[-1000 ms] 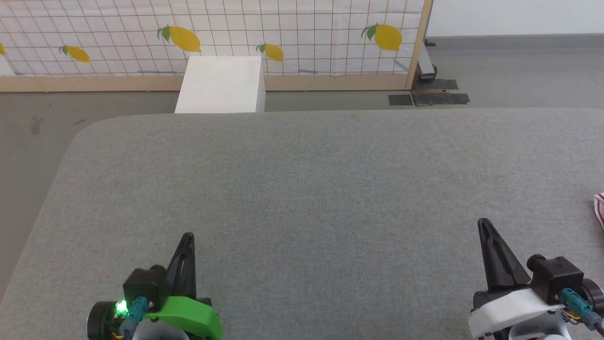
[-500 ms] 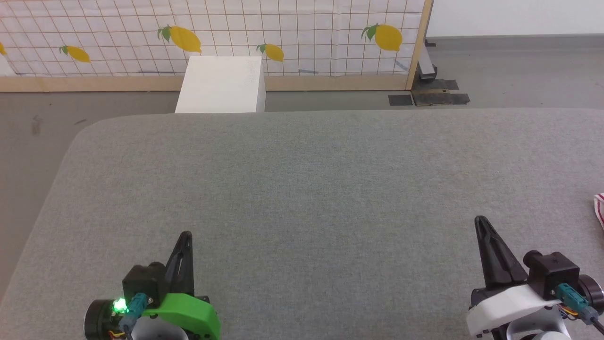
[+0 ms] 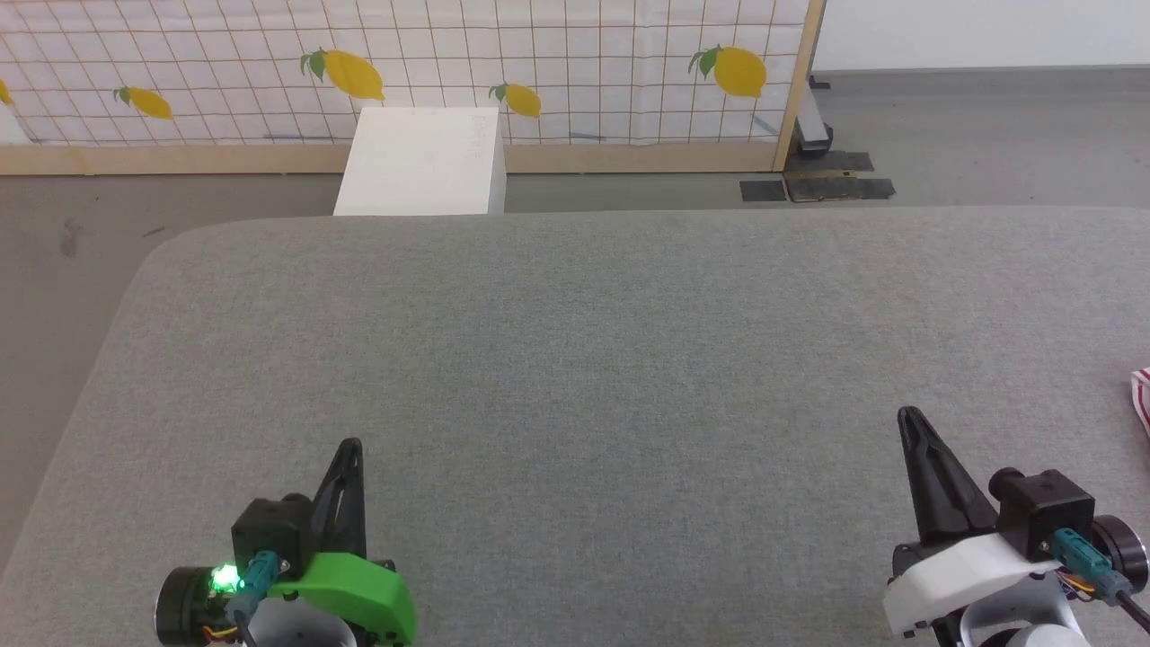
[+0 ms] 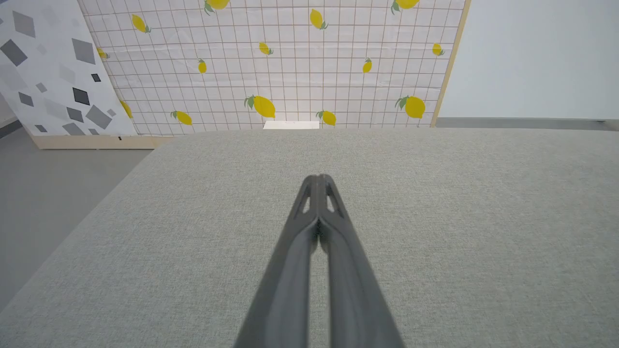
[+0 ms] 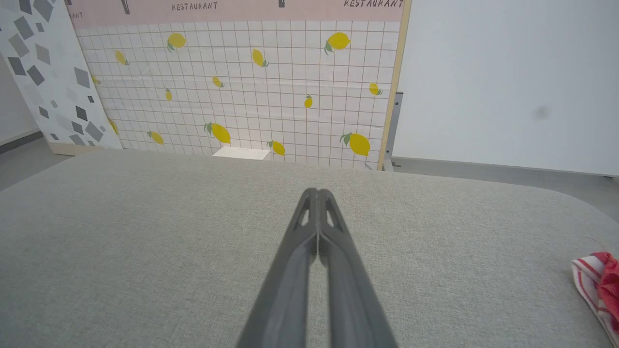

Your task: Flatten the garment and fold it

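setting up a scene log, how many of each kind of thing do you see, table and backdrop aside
garment: 1
tools: 2, left tool and right tool, both shut
white box: 1
total: 4

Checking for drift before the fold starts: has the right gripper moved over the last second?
Yes, slightly. In the head view the shut right gripper has crept left and a little up, away from the garment, whose striped edge stays put.
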Robot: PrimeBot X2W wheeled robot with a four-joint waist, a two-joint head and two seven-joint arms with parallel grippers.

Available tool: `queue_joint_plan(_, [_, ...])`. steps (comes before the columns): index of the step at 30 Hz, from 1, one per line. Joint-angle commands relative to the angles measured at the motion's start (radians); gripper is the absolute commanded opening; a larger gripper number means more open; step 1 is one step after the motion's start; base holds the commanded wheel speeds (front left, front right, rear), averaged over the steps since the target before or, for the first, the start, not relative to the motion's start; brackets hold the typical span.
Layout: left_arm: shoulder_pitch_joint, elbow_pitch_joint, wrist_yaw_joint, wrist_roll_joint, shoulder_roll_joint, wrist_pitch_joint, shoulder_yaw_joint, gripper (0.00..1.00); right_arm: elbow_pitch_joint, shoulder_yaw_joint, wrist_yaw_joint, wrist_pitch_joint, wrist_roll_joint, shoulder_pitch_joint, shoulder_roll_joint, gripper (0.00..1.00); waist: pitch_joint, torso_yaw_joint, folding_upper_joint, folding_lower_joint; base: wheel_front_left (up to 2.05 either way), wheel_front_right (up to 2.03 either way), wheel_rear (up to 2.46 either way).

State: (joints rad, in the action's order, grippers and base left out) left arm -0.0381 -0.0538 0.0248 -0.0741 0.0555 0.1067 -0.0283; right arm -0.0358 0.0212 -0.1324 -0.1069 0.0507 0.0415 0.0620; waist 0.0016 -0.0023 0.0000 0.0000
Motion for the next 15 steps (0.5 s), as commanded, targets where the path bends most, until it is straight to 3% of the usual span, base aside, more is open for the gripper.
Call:
queue_joint_plan(1, [0.02,0.007,-0.008,0.017,-0.003,-0.005,0.004,0.0,0.008,-0.003,0.001,0.006,-0.013,-0.016,-0.004,0.0,0.0,0.0,0.0,0.0,0.0,0.0,0.0])
queue_joint_plan(15, [0.025,0.02,-0.013,0.033,-0.004,-0.034,0.011,0.0,0.016,-0.008,0.001,0.034,-0.023,-0.023,-0.006,0.0,0.0,0.001,0.0,0.0,0.0,0.0,0.0])
